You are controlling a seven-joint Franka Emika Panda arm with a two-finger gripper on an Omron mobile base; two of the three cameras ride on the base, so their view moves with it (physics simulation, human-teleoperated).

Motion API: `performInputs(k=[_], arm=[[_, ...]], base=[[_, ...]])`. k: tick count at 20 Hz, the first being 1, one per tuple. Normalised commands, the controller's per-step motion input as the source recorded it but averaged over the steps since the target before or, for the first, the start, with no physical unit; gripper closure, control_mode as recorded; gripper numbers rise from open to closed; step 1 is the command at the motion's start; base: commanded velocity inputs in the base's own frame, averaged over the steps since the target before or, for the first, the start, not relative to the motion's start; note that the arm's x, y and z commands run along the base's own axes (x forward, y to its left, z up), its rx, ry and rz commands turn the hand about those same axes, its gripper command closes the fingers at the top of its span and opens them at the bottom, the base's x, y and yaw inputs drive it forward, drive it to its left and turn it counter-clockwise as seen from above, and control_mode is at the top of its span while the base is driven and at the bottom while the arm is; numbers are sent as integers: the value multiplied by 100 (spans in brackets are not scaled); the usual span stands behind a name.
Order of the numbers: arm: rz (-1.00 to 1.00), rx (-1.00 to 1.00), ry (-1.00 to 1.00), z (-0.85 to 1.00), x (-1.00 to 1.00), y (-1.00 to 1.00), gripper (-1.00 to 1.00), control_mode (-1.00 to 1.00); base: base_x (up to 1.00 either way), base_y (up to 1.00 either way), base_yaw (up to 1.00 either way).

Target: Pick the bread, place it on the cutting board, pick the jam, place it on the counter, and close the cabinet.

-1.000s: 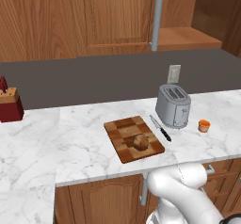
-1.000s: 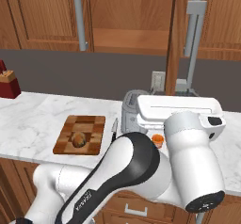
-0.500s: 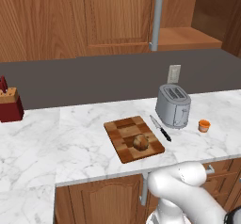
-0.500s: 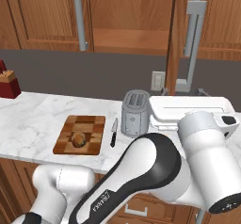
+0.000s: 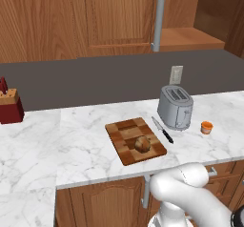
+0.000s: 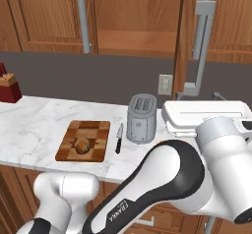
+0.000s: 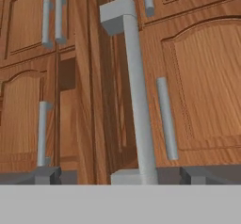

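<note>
Overhead, ajar and awaiting closure: reddish-brown upper cabinet (image 5: 190,35), one door swung out edge-on, its long grey bar handle (image 7: 136,91) running up the middle of the hand view. Below, on the white marble tabletop (image 5: 86,135), a checkered cutting board (image 5: 125,130) near the front edge, with a steel toaster (image 5: 175,107) near it on the right and a black-handled knife (image 5: 163,130) between the two. On the board, near its middle, the small brown bread roll (image 5: 142,144). Right of the toaster, upright on bare marble, the squat orange jam jar (image 5: 206,127), well apart from the board.

Judged from that layout: bread placed, jam placed, only the closing of the cabinet left.

Up at the open door, the end effector (image 7: 122,175), fingers (image 7: 47,175) spread wide and clamped on nothing, with the lower foot of the bar handle between them and apparently clear of both. Bread and jam down on the tabletop, well apart from the hand. Likely called for next: a sideways push on door or handle, swinging it flush with the neighbouring closed doors.
</note>
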Motion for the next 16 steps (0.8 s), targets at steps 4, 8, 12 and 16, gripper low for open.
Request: performInputs(k=[4,8,12,16], arm=[[5,0,0,-1,0,-9,-100,-100],[9,0,0,-11,0,-18,-100,-100],[6,0,0,-4,6,-1,-100,-100],[5,0,-2,0,5,0,-100,-100]], base=[[0,0,0],[0,0,0],[0,0,0],[0,0,0]])
